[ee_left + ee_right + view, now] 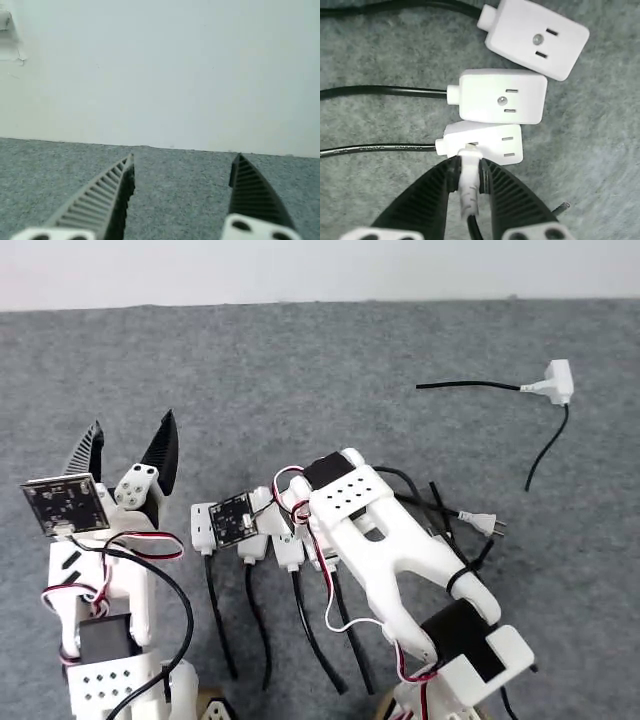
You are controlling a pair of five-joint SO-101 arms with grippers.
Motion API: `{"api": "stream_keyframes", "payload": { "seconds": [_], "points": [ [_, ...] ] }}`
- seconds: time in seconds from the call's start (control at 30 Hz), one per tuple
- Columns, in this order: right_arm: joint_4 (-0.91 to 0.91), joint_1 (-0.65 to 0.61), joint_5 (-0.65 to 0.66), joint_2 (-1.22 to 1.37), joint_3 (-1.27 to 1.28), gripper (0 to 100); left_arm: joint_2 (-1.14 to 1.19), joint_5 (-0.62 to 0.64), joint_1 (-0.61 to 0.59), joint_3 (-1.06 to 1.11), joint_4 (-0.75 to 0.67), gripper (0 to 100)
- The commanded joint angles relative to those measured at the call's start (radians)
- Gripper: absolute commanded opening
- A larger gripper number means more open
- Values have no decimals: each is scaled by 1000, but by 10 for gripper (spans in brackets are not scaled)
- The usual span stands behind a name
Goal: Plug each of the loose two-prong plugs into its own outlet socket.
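Note:
My right gripper point(468, 167) is shut on a white two-prong plug point(468, 186). The plug's front end touches the nearest white socket point(487, 145) at its cord end; the prongs are hidden. Beyond it lie two more white sockets point(497, 97) point(535, 37), both with bare slots. In the high view a loose plug point(488, 524) on a black cord lies right of the right arm point(390, 540), and a white plug point(555, 382) lies far back right. My left gripper point(133, 422) point(182, 170) stands open above the carpet at the left, holding nothing.
Black cords point(300, 625) run from the row of sockets point(205, 525) toward the table's near edge. More cords tangle beside the right arm. Grey carpet point(300, 380) covers the table, and a white wall point(160, 65) rises behind it.

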Motion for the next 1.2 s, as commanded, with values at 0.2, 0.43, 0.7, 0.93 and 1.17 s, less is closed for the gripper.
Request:
{"api": "stream_keyframes", "payload": {
  "seconds": [0.2, 0.43, 0.7, 0.93, 1.17],
  "points": [
    [-7, -18, 71, 15, 26, 8, -9, -12, 6, -7, -28, 306],
    [-4, -30, 74, 16, 18, 8, -9, -12, 6, -7, -28, 306],
    [-27, -48, 66, 39, 87, 8, -8, -12, 6, -5, -28, 306],
    [-102, -45, 38, 120, 135, 8, -6, -12, 8, -5, -28, 306],
    [-117, -45, 32, 151, 130, 8, -5, -12, 8, -5, -29, 306]
  ]
}}
